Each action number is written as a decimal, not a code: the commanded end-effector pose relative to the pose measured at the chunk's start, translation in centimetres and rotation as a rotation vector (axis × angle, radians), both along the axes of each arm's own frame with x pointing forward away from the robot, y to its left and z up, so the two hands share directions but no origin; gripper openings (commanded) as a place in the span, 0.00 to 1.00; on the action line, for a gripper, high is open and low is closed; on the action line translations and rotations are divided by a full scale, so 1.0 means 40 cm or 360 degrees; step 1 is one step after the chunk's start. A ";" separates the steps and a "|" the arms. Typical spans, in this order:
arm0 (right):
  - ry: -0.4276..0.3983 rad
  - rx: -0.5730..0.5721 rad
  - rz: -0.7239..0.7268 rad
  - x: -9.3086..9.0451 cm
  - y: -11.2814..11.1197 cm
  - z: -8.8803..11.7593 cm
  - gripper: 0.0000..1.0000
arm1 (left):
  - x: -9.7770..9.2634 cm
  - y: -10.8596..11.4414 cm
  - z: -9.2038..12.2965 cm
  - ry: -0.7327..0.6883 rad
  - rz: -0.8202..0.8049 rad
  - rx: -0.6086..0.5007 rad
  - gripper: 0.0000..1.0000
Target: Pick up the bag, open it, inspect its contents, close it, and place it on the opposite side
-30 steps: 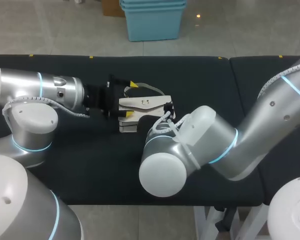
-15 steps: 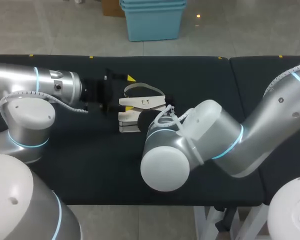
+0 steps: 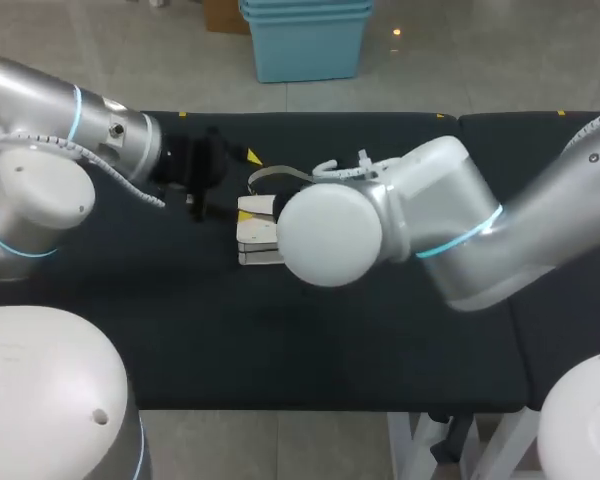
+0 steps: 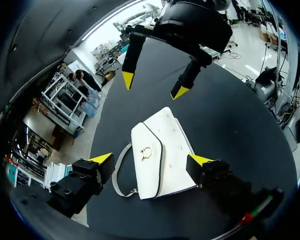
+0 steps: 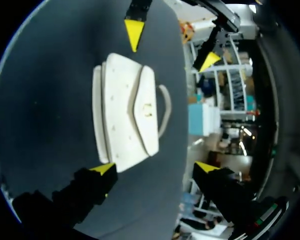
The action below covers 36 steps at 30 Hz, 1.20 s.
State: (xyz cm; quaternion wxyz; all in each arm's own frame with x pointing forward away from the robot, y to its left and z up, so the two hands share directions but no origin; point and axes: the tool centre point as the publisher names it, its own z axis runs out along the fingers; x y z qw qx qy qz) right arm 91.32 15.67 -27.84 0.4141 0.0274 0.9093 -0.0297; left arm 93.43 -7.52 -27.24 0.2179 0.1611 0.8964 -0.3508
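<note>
A white flap bag (image 3: 254, 236) with a grey strap lies flat and closed on the black table (image 3: 380, 340); my right arm's large joint hides its right part in the head view. My left gripper (image 3: 248, 186) stands open at the bag's left end, not touching it. In the left wrist view the bag (image 4: 157, 152) lies under and between the open left gripper (image 4: 151, 159), with my right gripper (image 4: 154, 86) open beyond it. In the right wrist view the bag (image 5: 125, 110) lies ahead of the open right gripper (image 5: 155, 167), and the left gripper (image 5: 171, 44) shows past it.
A seam (image 3: 460, 135) divides the black table into two parts at the right. Bare black surface stretches in front of the bag and out to both sides.
My right gripper has opened wider and lifted off the bag, and its arm has risen toward the camera. My left gripper has drawn back to the left, away from the bag's end.
</note>
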 end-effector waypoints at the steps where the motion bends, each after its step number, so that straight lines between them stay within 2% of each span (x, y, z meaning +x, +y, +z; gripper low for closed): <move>1: 0.0291 0.0127 0.0030 0.010 -0.006 0.032 1.00 | -0.013 0.021 0.017 0.0177 -0.0020 0.0085 1.00; 6: 0.0423 0.0166 -0.0022 0.018 -0.019 0.043 1.00 | -0.028 0.061 0.020 0.0381 0.0112 -0.0008 1.00; 11: 0.0436 0.0212 -0.0219 0.025 -0.050 0.066 1.00 | -0.040 0.097 0.012 0.0516 0.0310 -0.0134 1.00; 12: 0.0435 0.0225 -0.0270 0.023 -0.054 0.071 1.00 | -0.046 0.101 0.011 0.0493 0.0348 -0.0093 1.00; 13: 0.0404 0.0196 -0.0280 0.020 -0.057 0.078 1.00 | -0.055 0.102 0.013 0.0432 0.0362 -0.0027 1.00; 33: 0.0404 0.0196 -0.0280 0.020 -0.057 0.078 1.00 | -0.055 0.102 0.013 0.0432 0.0362 -0.0027 1.00; 35: 0.0460 0.0260 -0.0346 0.029 -0.055 0.091 1.00 | -0.055 0.094 0.011 0.0574 0.0411 -0.0061 1.00; 36: 0.0489 0.0296 -0.0441 0.036 -0.055 0.098 1.00 | -0.056 0.086 0.016 0.0631 0.0524 -0.0095 1.00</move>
